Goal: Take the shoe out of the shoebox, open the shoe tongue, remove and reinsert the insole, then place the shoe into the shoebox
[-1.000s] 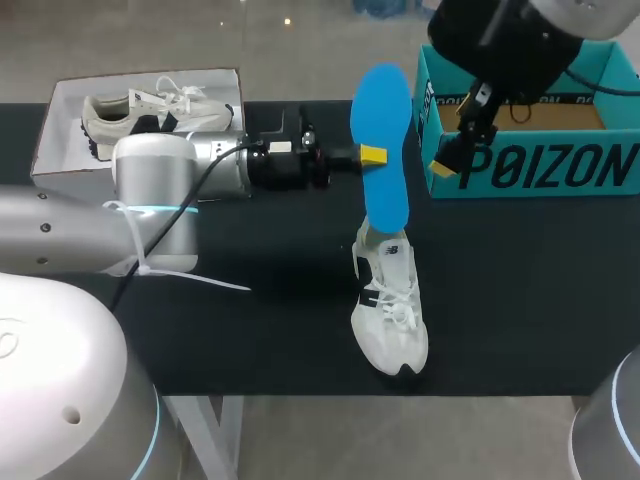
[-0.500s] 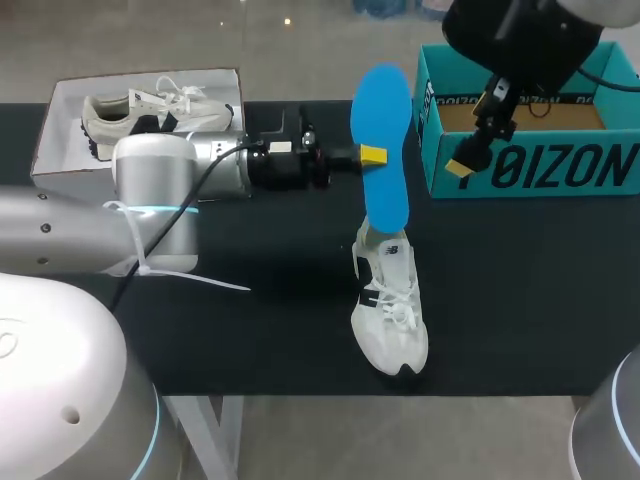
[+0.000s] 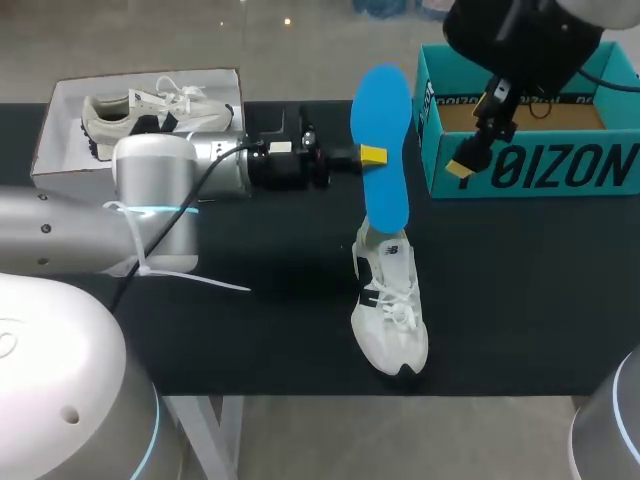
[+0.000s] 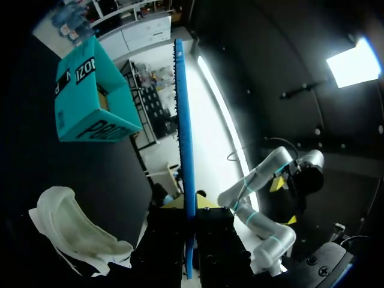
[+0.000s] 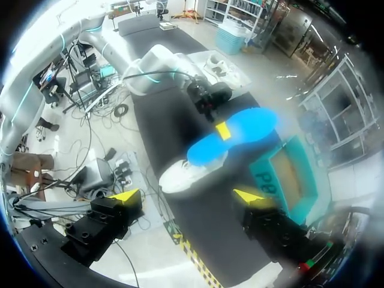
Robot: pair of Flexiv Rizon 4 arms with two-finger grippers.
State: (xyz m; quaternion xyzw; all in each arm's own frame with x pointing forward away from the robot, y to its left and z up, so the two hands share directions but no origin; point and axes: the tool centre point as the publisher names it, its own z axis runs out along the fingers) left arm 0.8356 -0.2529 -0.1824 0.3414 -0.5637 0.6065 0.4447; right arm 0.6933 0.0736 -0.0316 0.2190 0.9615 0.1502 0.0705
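Pincers at mid-task: our left pincer [image 3: 374, 155] grips the insole [image 3: 383, 130] from both sides, holding it upright above the shoe [image 3: 390, 310], its lower end at the shoe's heel opening. The shoe rests on the tabletop [image 3: 250, 330], outside the shoebox [image 3: 530, 170]. Our right pincer [image 5: 187, 195] hangs spread and empty by the shoebox. We judge the removal done, with reinsertion and boxing left.

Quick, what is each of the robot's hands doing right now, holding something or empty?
Left hand: closed on the flat blue foam insole, which stands on end.
Right hand: open, holding nothing.
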